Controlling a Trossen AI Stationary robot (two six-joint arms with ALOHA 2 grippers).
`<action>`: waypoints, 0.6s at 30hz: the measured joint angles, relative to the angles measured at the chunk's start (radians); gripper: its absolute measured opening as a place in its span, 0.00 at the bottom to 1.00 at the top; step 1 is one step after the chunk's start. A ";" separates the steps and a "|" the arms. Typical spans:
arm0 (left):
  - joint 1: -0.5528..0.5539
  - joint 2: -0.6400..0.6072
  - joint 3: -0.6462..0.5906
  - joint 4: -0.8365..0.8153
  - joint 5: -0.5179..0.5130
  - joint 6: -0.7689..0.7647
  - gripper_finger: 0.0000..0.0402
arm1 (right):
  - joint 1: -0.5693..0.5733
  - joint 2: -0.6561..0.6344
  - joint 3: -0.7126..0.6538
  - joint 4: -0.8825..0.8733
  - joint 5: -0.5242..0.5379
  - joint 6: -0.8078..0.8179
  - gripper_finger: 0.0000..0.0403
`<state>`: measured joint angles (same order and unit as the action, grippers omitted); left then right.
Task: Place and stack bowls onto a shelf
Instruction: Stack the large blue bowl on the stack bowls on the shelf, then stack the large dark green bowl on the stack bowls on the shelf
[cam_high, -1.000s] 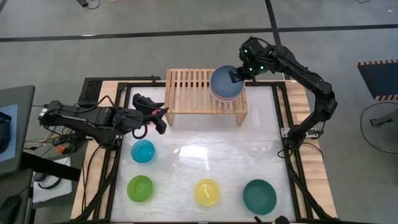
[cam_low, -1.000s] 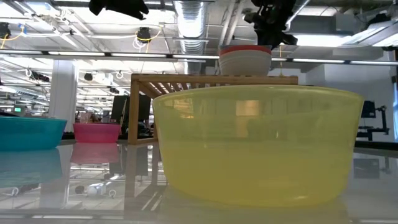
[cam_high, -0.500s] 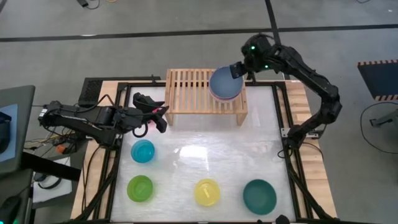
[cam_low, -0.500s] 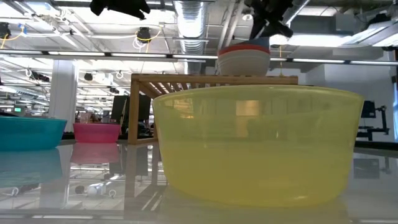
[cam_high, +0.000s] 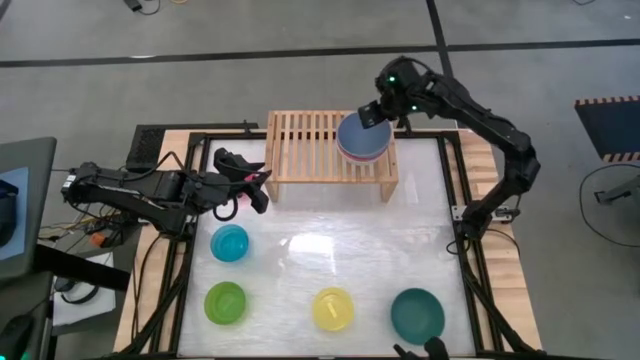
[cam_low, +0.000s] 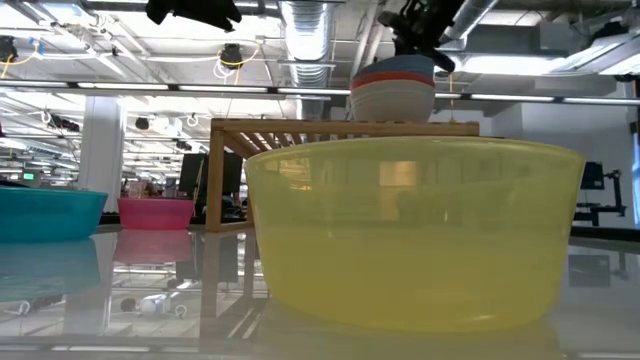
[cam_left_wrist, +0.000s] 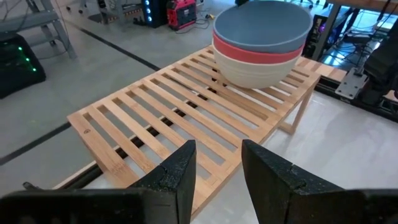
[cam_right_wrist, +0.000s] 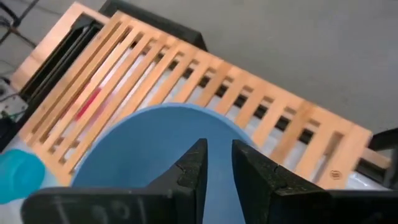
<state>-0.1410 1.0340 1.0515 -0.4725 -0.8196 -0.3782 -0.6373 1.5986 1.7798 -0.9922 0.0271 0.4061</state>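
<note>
On the right end of the light-wood shelf (cam_high: 310, 145) stands a stack of bowls: dark blue (cam_high: 360, 135) on top, nested in red (cam_left_wrist: 261, 53), then white (cam_left_wrist: 258, 71). My right gripper (cam_right_wrist: 216, 149) hangs just above the blue bowl's far-right rim, its fingers a little apart with nothing between them. My left gripper (cam_high: 255, 190) is open and empty by the shelf's left end, above the pink bowl (cam_low: 155, 213). Cyan (cam_high: 229, 242), lime (cam_high: 225, 302), yellow (cam_high: 333, 309) and teal (cam_high: 417, 314) bowls rest on the table.
The shelf's left and middle slats (cam_left_wrist: 161, 106) are bare. The four loose bowls stand along the table's near half. A black frame (cam_high: 455, 215) runs around the white work surface. The yellow bowl (cam_low: 415, 235) fills most of the low view.
My right gripper has risen from the stack and shifted a little toward the far left. The blue bowl stays on the red one and now shows on top of the stack in the low view.
</note>
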 joint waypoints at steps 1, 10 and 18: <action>0.000 0.000 0.000 0.000 0.000 0.000 0.28 | 0.000 0.010 0.000 0.001 -0.001 0.000 0.24; 0.000 0.000 0.000 -0.012 0.000 0.000 0.28 | 0.033 0.035 0.000 0.040 0.022 -0.070 0.24; 0.000 0.000 0.000 -0.001 0.001 0.000 0.28 | 0.071 -0.084 -0.001 -0.006 0.031 -0.081 0.24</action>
<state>-0.1413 1.0340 1.0515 -0.4737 -0.8190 -0.3782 -0.5660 1.5144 1.7792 -0.9983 0.0580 0.3254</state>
